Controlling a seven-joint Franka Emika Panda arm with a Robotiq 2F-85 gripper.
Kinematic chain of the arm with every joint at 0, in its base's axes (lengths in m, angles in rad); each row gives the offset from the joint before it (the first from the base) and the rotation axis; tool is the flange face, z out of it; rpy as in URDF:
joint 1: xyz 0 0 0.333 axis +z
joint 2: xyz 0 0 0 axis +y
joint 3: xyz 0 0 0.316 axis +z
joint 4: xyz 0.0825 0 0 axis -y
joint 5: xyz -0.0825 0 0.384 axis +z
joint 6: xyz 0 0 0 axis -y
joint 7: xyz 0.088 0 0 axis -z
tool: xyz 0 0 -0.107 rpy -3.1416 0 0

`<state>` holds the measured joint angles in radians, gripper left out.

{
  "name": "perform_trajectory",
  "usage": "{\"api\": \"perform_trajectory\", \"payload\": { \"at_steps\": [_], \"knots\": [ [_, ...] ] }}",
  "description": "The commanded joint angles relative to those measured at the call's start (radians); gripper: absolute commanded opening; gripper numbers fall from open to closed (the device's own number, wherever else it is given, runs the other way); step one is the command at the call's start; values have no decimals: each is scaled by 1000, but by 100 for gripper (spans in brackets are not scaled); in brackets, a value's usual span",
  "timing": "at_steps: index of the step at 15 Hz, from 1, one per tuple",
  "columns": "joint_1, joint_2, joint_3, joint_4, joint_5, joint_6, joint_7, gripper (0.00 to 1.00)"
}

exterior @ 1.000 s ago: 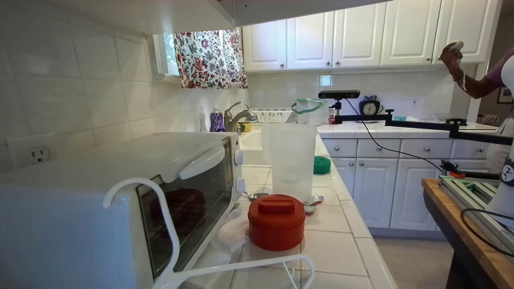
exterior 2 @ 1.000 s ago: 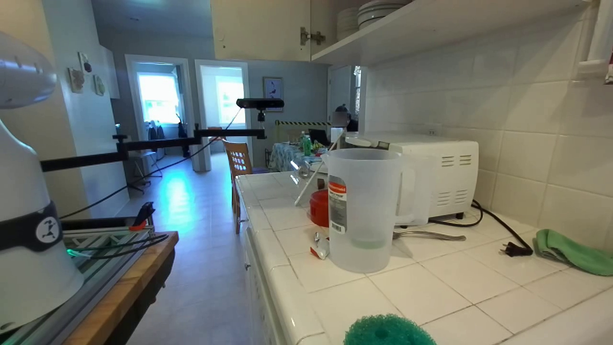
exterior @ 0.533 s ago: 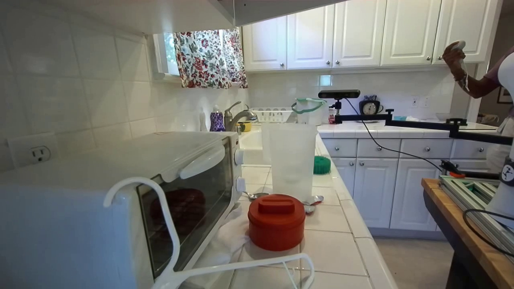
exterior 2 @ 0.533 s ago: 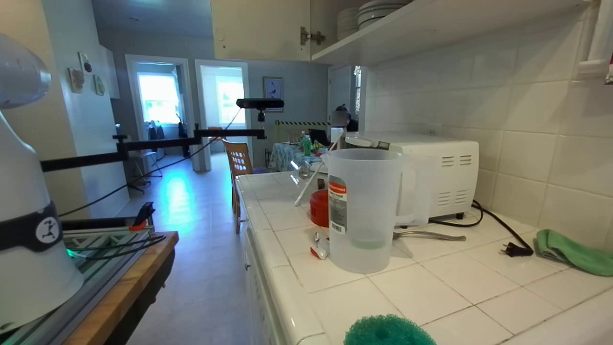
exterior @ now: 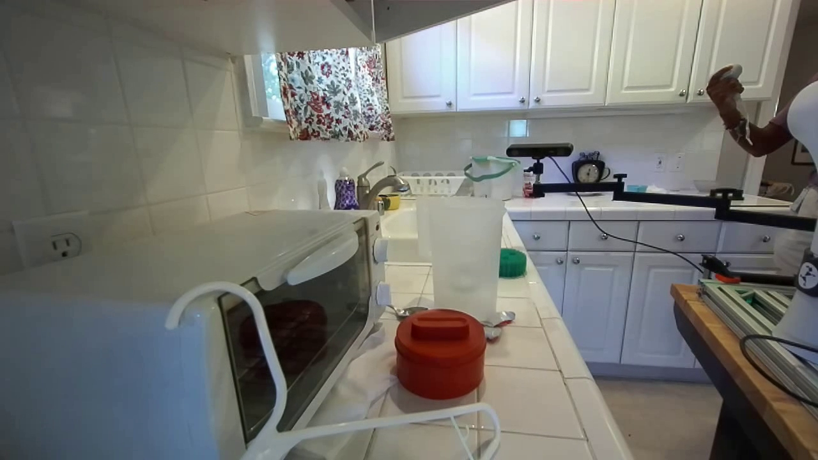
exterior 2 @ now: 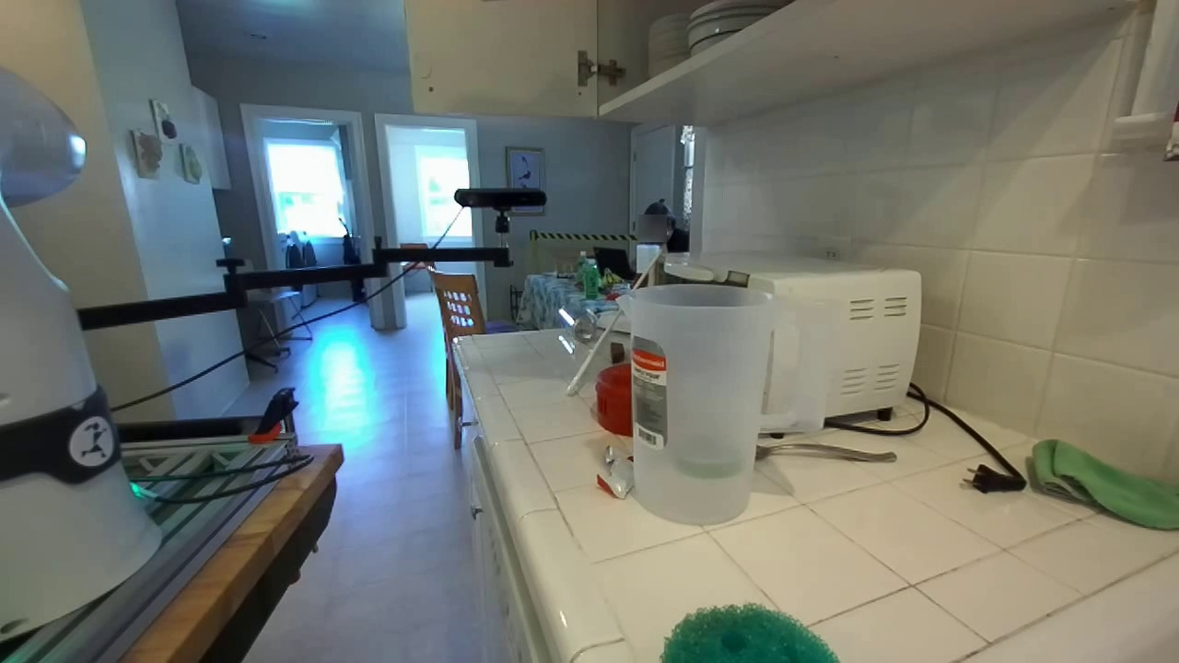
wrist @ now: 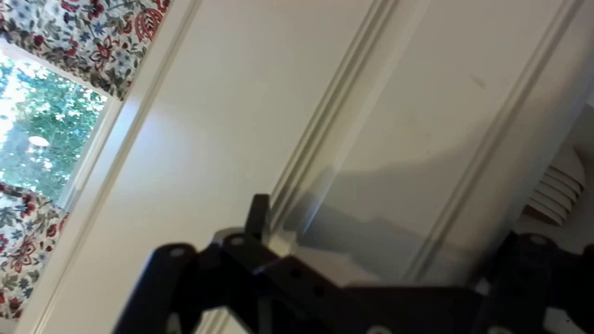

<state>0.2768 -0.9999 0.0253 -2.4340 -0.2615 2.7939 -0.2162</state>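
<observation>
At the cabinet door, the end effector is positioned with its fingers well apart, as shown in the wrist view. One finger stands in front of the door's white panelled face. The other is located at the door's edge, where its tip is too dark to make out. The door's face is visible through the gap between them. Contact between the fingers and the door cannot be determined, and a hold on the door cannot be confirmed.

To the left of the door in the wrist view: a window with a floral curtain. To the right, beyond the door's edge: stacked dishes.

In an exterior view, the door projects at an angle from the overhead cabinet; only its lower part is in frame. To the right of the door and lower, the robot arm shows in part.

Below the level of the door, the tiled worktop carries these items: a frosted pitcher, upright; a red lidded container; a white toaster oven, lower left of the door; a green scrubber; and a tilted white plastic hanger.
</observation>
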Motion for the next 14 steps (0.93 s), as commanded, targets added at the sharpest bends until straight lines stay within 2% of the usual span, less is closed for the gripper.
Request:
{"api": "perform_trajectory", "payload": {
  "at_steps": [1,7,14],
  "knots": [
    [14,92,-46,32,27,13,-70,100],
    [54,150,-67,63,53,4,-89,100],
    [52,183,-32,77,57,-1,-67,100]
  ]
}}
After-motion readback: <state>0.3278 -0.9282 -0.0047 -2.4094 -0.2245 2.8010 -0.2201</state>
